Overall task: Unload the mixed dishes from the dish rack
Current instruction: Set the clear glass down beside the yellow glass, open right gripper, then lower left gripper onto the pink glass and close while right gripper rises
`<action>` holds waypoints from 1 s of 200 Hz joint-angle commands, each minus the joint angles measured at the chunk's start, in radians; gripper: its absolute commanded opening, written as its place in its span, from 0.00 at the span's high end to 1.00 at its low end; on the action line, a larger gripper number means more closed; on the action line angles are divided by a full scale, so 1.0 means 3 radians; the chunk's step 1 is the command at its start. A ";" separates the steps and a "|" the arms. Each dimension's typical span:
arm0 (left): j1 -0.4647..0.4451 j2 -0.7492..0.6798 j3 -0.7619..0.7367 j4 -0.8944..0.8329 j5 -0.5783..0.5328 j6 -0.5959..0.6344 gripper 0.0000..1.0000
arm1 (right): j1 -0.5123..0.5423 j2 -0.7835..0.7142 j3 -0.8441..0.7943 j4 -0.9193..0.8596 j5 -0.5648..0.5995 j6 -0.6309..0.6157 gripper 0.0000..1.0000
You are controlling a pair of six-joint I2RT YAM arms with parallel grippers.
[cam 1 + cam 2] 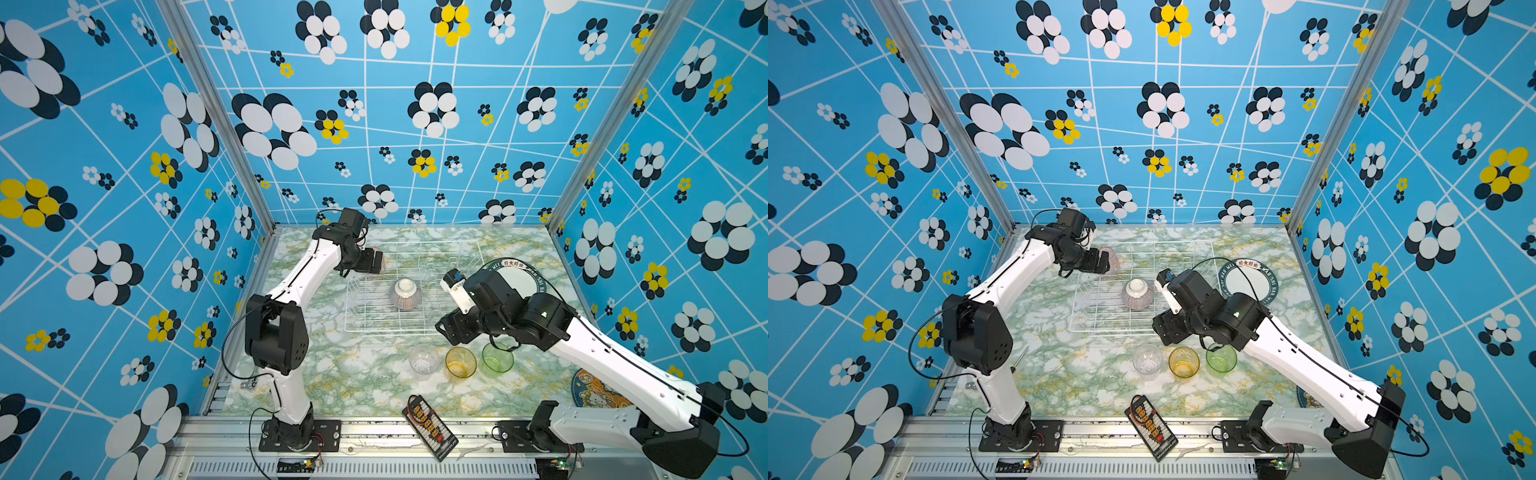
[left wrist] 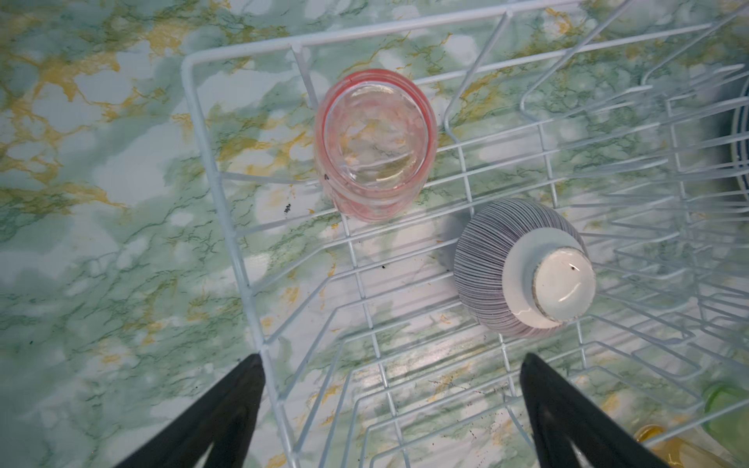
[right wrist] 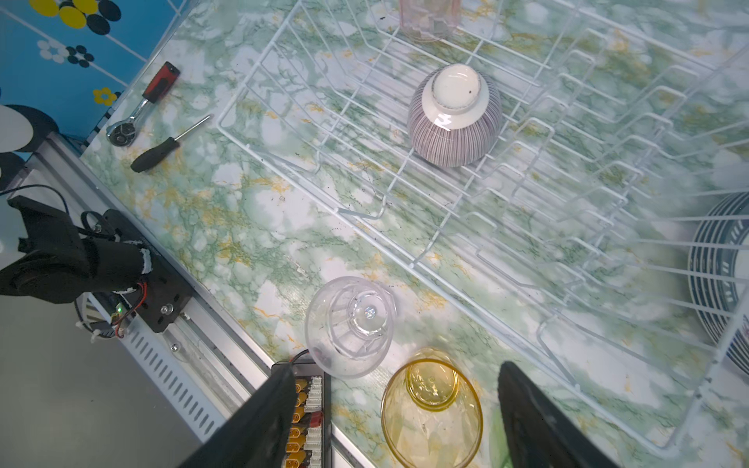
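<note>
Pink ribbed glass tumbler [image 2: 375, 146], white wire dish rack [image 2: 405, 28] corner: whole from left wrist (half-hidden from top). Left claw [image 2: 391, 358], right claw [image 3: 395, 366]: spread wide, empty.

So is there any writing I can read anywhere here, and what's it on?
"HAO", "SHI", "WEI": on the dark green rim of the plate.
Red characters on the rim's white patch: too small to read.
On the black board and blue mat: nothing legible.
</note>
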 commanded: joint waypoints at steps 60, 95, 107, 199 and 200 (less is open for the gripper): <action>-0.0077 0.0877 0.0960 -0.0392 -0.0356 0.0130 0.01 | -0.0234 -0.0067 -0.0156 0.0274 -0.0077 -0.0003 0.18; -0.0083 0.1073 0.1041 -0.0283 -0.0407 0.0120 0.00 | -0.0308 -0.0026 -0.0179 0.0334 -0.0105 -0.0057 0.18; -0.0093 0.1121 0.1042 -0.0232 -0.0427 0.0107 0.00 | -0.0340 -0.0019 -0.0194 0.0352 -0.0119 -0.0065 0.18; -0.0147 0.1240 0.0992 0.0024 -0.0635 0.0017 0.10 | -0.0565 -0.0046 -0.0429 0.0545 -0.0332 -0.0087 0.17; -0.0147 0.1242 0.0992 0.0023 -0.0638 0.0018 0.10 | -0.0568 -0.0046 -0.0430 0.0546 -0.0334 -0.0089 0.17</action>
